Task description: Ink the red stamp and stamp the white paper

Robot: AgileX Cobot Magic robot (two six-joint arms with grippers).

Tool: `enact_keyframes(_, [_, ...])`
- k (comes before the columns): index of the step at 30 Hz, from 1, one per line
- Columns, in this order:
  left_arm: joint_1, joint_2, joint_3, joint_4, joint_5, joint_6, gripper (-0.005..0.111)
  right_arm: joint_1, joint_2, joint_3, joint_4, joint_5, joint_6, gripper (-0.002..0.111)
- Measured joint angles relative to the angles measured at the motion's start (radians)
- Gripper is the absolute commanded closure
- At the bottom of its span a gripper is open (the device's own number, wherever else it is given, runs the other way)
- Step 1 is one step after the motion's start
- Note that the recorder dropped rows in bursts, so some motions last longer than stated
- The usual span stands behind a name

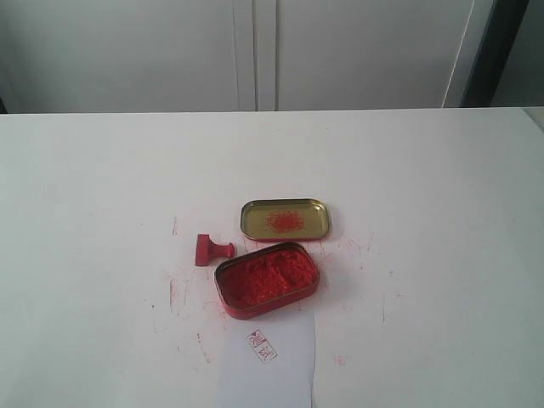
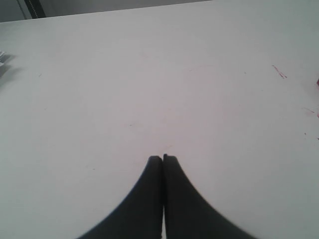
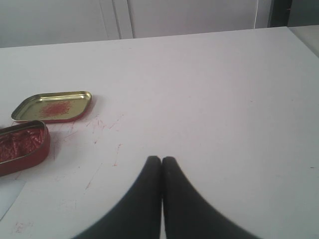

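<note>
Both jaws closed, nothing held: left gripper (image 2: 163, 158) and right gripper (image 3: 161, 159) sit over bare table (image 1: 425, 255). Red stamp (image 1: 212, 250) lies on its side just left of the ink tin (image 1: 267, 280), knob toward the tin. I'd open first, pinch the knob, and stand it upright before dipping. Gold lid (image 1: 285, 219) is behind the tin, probably not in the way. White paper (image 1: 272, 374) lies in front of the tin with one red print on it, so aim for blank area.

red tin (image 1: 268, 280): open, paste inside | gold lid (image 1: 286, 219): just beside it (red smear inside) | table (image 1: 425, 170): red-streaked
</note>
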Motion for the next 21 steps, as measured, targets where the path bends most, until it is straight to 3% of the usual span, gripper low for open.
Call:
enact_keyframes(9, [0.0, 0.0, 0.0, 0.0, 0.0, 0.0, 0.107, -0.004, 0.0, 0.0, 0.0, 0.0, 0.0, 0.108])
enact_keyframes(21, [0.0, 0.0, 0.0, 0.0, 0.0, 0.0, 0.107, -0.104, 0.0, 0.0, 0.002, 0.0, 0.0, 0.108])
